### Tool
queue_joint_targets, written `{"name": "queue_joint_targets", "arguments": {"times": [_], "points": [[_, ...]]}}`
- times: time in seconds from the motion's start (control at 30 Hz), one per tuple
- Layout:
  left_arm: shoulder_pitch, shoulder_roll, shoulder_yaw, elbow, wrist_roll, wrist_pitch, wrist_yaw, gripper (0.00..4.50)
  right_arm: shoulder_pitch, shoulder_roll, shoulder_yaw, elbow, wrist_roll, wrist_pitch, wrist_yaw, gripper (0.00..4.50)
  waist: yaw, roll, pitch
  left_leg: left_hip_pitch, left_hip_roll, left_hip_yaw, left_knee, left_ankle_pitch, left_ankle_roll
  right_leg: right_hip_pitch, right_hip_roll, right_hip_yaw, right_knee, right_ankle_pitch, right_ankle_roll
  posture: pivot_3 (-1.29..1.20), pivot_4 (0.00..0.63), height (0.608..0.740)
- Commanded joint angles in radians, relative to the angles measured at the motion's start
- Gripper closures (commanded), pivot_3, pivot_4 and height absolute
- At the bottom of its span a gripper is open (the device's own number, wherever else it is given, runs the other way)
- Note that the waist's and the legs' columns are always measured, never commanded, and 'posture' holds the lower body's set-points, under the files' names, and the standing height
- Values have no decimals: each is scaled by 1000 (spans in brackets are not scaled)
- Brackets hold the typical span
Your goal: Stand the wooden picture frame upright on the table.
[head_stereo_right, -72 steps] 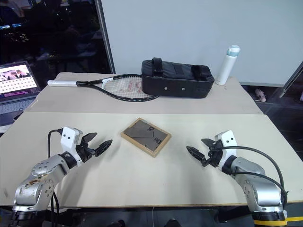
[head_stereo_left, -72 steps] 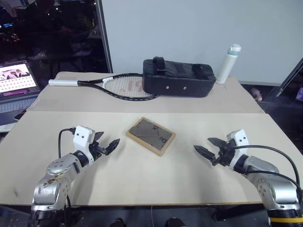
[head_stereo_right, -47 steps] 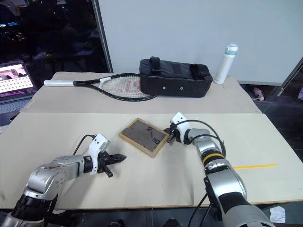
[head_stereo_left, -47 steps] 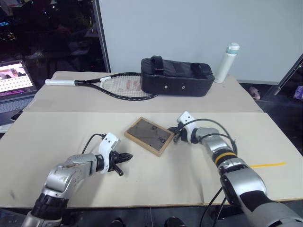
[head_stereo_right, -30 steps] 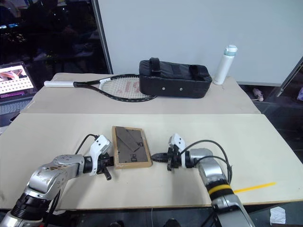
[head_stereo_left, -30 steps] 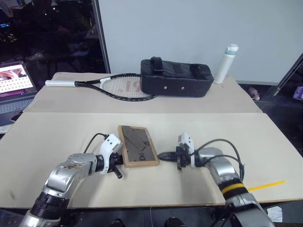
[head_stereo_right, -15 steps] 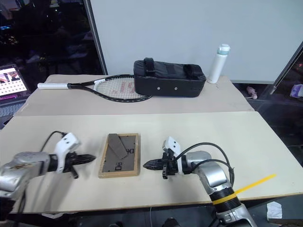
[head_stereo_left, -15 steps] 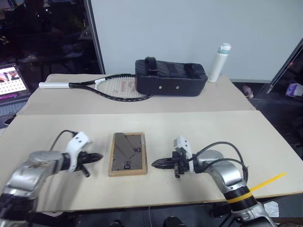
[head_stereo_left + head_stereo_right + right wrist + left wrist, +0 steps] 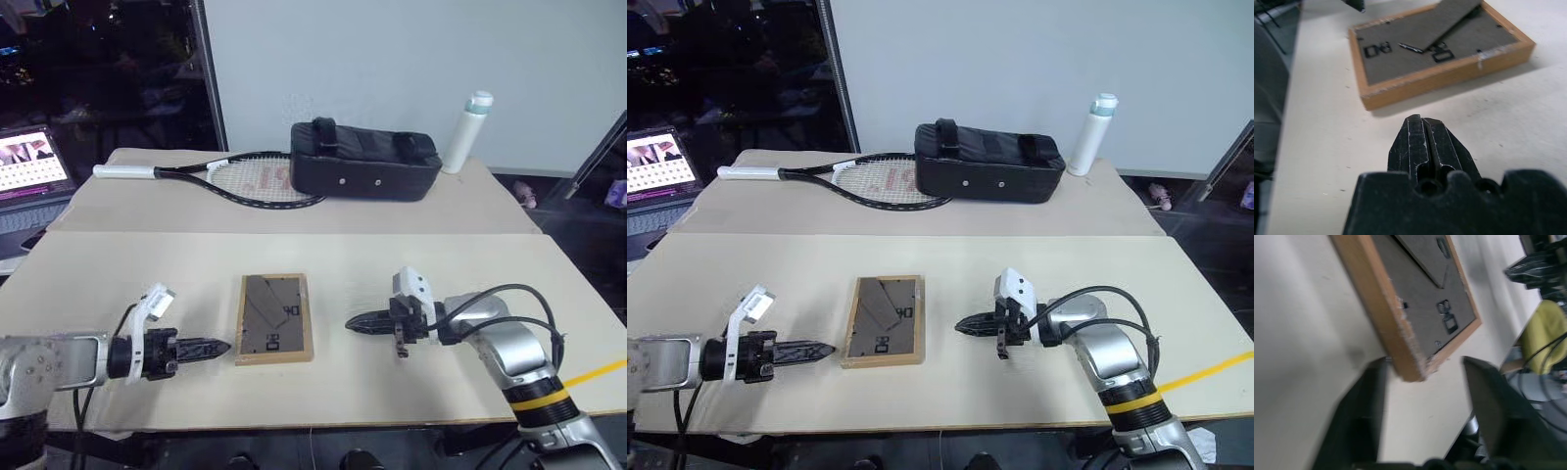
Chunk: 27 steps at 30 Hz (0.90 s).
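- The left gripper [image 9: 220,346] is seen low over the table [image 9: 411,274], its fingers spread apart in the left wrist view and nothing held between them.
- The right gripper [image 9: 355,322] is clenched shut and empty, its tips pointed at the frame from the opposite side.
- The wooden picture frame [image 9: 275,317] is found flat on the table between the two grippers, back panel up, touched by neither; its near corner is just beside the left fingertips.
- Small marks are visible on the back panel, but they cannot be read.
- Farther back, on a second tabletop, a tennis racket [image 9: 235,177], a black bag [image 9: 365,162] and a white bottle [image 9: 468,131] are placed.
- A lit laptop [image 9: 31,166] is seen at the left, before dark glass.
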Motion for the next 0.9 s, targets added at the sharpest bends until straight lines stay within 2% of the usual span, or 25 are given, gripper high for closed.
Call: {"name": "queue_joint_targets", "arguments": {"times": [0.03,0.07,0.13,0.4,0.5,0.57,0.7,0.77,0.87,0.9], "points": [[-7,-37,-50,-15,-20,17,89,453,-31,31,27,25,-29,-57,-23,4500,0,0,0,0,0,0,0,0,0,0,0,0,0,0,0,0,150,721],[4,-39,-86,-40,8,11,106,40,-32,40,36,31,-36,-64,-25,4500,2,0,0,0,0,0,0,0,0,0,0,0,0,0,0,0,150,721],[13,-55,-127,-61,28,13,130,40,-31,53,51,36,-43,-78,-27,4500,4,0,0,0,0,-1,0,0,0,1,0,-1,-1,0,0,0,150,721],[-60,-245,-160,-28,36,17,259,40,25,127,141,-5,-96,-121,-83,4500,41,4,-3,5,-2,-1,2,0,0,8,-1,-1,-1,0,1,0,150,721],[-71,-271,-153,-9,-20,17,273,40,26,138,146,10,-115,-136,-107,4500,42,5,-5,11,-2,-2,2,0,0,16,-1,-2,-5,0,0,0,150,721],[-76,-277,-141,-3,-47,17,282,40,20,139,141,21,-118,-137,-114,4500,40,5,-5,13,-2,-2,2,0,-1,17,-1,-2,-5,-3,-6,0,150,721],[-106,-300,-104,33,-111,17,327,40,12,141,132,41,-119,-142,-118,4500,40,5,-5,12,-2,-3,2,0,0,17,-1,-2,-5,-3,-6,0,150,721],[-113,-299,-106,39,-135,17,342,40,10,142,131,48,-120,-146,-118,4500,39,5,-5,11,-2,-3,1,0,0,17,-1,-3,-5,-1,-1,0,150,721],[-115,-300,-99,53,-163,17,368,843,9,140,129,55,-120,-151,-117,4500,33,5,-5,11,-2,-3,1,0,0,16,-1,-3,-5,0,0,0,150,721],[-117,-301,-96,58,-171,17,374,1271,8,139,128,58,-120,-152,-117,4500,31,5,-5,10,-2,-4,1,0,0,16,-1,-3,-5,0,0,0,150,721]]}}
